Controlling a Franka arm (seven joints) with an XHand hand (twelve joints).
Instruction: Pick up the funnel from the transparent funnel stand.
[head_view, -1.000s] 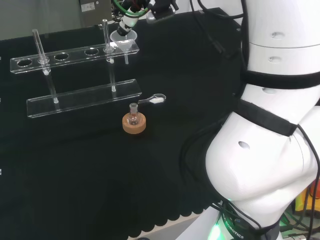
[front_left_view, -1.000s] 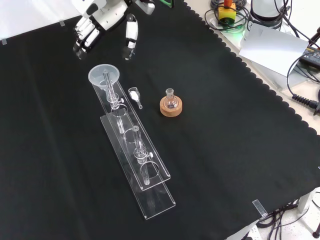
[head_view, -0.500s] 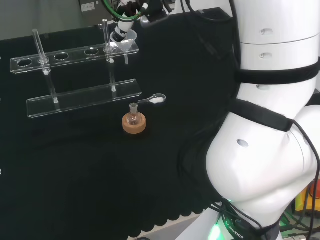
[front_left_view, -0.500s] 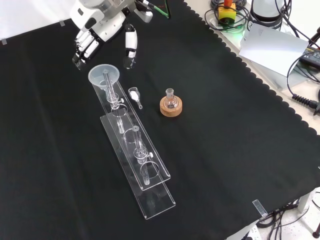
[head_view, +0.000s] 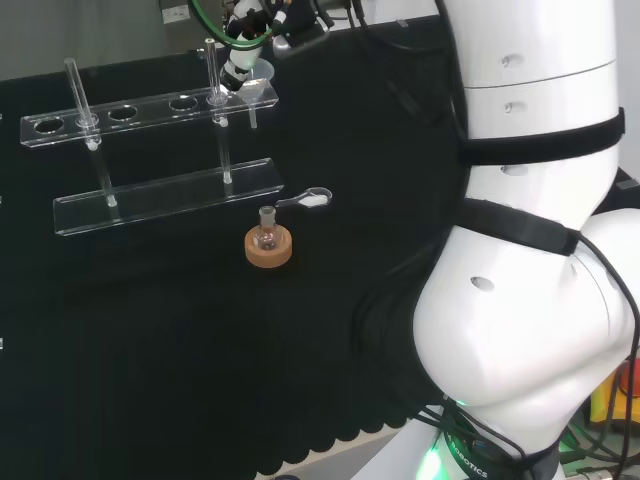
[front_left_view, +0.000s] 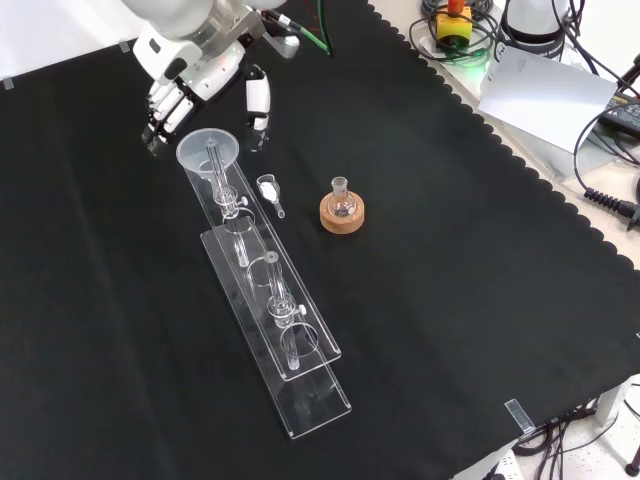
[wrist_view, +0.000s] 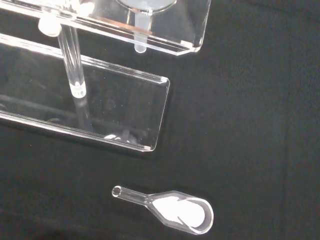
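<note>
The clear funnel (front_left_view: 208, 152) sits in the end hole of the transparent stand (front_left_view: 312, 352), its stem hanging below the upper shelf (wrist_view: 141, 44). In the front view the hand (front_left_view: 190, 62) is just above and behind the funnel and open. Its fingers (front_left_view: 160, 112) reach down at the left of the rim and the thumb (front_left_view: 257, 100) at the right, neither closed on it. In the head view the hand (head_view: 248, 38) hangs over the funnel (head_view: 258, 88) at the right end of the stand (head_view: 120, 112).
A small glass flask on a cork ring (front_left_view: 342, 207) stands to the right of the stand in the front view. A clear scoop holding white powder (front_left_view: 270, 191) lies between them, close to the stand's base (wrist_view: 125, 110). Two upright posts rise from the stand (head_view: 72, 80).
The hand has come down and towards the funnel; its fingers and thumb now flank the rim. The funnel, stand, flask and scoop have stayed in place.
</note>
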